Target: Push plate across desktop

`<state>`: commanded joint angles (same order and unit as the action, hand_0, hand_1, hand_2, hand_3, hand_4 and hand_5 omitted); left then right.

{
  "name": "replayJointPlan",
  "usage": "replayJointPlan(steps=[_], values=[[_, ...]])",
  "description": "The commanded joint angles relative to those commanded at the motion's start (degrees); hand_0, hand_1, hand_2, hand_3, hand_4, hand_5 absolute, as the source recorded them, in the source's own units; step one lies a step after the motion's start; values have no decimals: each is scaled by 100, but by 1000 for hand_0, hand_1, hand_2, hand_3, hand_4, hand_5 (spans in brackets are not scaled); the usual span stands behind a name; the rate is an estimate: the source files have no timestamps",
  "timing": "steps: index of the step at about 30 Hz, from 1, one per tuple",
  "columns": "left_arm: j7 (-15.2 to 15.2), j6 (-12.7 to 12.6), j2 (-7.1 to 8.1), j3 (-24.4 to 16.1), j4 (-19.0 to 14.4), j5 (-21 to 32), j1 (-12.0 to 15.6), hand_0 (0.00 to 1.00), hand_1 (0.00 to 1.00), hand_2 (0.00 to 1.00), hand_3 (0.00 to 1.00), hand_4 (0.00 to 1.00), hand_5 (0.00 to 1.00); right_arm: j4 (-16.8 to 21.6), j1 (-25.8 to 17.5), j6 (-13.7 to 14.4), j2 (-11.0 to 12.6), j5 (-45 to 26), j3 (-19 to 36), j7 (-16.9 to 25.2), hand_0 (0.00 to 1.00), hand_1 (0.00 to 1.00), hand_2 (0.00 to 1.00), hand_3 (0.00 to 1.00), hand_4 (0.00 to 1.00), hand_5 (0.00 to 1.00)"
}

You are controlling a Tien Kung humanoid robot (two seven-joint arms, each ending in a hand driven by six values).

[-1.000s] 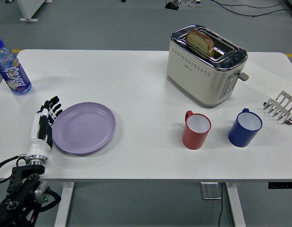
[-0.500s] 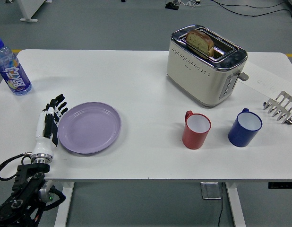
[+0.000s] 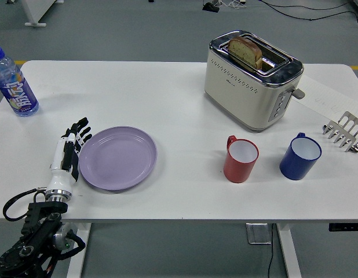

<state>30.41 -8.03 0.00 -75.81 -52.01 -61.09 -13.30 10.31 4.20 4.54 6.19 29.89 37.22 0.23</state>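
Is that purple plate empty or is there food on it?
Empty. The purple plate shows only its bare surface, lying flat on the table.

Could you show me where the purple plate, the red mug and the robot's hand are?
purple plate [image 3: 118, 158]: head view, middle of its dish.
red mug [image 3: 240, 161]: head view, on its outer wall.
left hand [image 3: 68, 156]: head view, middle of the hand.

I see bare surface [image 3: 185, 191] to the right of the plate [image 3: 117, 157] until the red mug [image 3: 241, 159]. Beyond it stand the blue mug [image 3: 300, 156] and, farther back, the toaster [image 3: 252, 79].
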Motion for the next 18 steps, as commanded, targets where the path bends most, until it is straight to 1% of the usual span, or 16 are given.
replayJointPlan(steps=[10,18], values=[[29,-50,0,101,-81,41,-15,813,870,907,819,515,998,0,9,-4,3,6,5,0,676,677,758,704,322,319],[31,-56,0,188,-44,49,5,813,870,908,819,516,998,0,12,-6,5,27,21,-7,675,677,758,704,322,318]])
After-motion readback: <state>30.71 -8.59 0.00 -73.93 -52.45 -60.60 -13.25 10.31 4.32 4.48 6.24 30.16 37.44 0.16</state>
